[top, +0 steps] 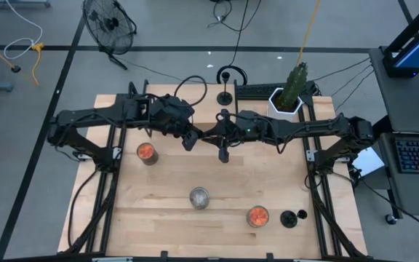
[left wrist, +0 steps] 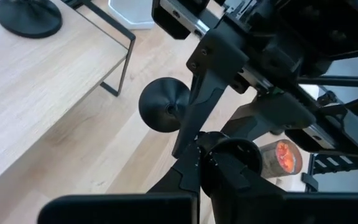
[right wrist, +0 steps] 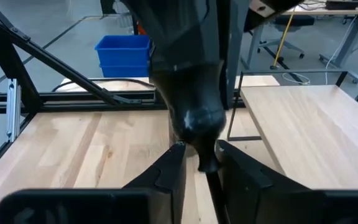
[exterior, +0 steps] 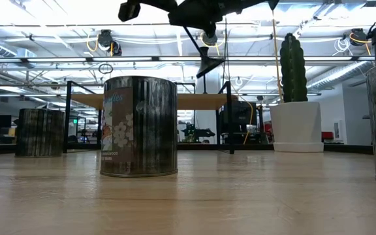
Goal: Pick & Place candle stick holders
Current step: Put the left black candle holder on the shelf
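One black candle stick holder (top: 224,151) hangs in the air over the table's middle, where the two arms meet. My left gripper (top: 198,137) is shut on its upper end. My right gripper (right wrist: 202,167) comes in level from the right and is open. Its fingers stand on either side of the thin stem (right wrist: 207,163), with a strip of table showing on each side. A second holder (top: 225,97) stands on its disc base at the far middle. A third (top: 289,218) is at the near right. My left gripper holds the holder by its cup end (left wrist: 230,155), pinched between the two fingers, which slant down from the table's left. The holder hangs tilted below the fingers. Its disc base (exterior: 209,65) is the lowest part and is well clear of the table.
Two orange-filled jars (top: 146,153) (top: 258,216) and a silver can (top: 199,197) stand on the near half of the table. A cactus in a white pot (top: 289,94) stands at the far right. Black frame rails run along both sides of the table.
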Robot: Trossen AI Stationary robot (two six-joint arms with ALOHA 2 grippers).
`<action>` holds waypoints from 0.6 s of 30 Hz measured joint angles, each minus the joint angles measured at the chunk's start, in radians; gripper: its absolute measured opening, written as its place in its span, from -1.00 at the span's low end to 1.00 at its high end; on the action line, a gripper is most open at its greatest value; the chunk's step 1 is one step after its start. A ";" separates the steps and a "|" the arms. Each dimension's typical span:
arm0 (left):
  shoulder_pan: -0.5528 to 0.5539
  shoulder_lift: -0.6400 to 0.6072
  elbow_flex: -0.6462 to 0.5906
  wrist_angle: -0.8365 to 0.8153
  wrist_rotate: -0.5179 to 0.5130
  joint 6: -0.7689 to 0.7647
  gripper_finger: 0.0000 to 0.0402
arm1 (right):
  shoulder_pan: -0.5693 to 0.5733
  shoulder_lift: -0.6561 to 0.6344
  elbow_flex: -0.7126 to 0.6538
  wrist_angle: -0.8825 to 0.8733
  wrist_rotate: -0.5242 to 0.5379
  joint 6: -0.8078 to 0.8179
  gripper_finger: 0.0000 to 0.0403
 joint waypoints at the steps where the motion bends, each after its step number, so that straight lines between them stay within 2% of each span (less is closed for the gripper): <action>1: 0.000 0.001 0.000 -0.003 0.001 0.000 -0.96 | 0.000 0.000 0.000 -0.001 0.000 -0.001 -0.67; 9: 0.000 0.001 0.000 -0.009 0.009 0.002 -0.96 | 0.000 0.001 0.000 0.000 -0.002 -0.006 -0.85; 18: 0.000 0.001 0.000 -0.010 0.011 0.007 -0.96 | 0.000 0.001 -0.001 0.001 -0.002 -0.006 -0.86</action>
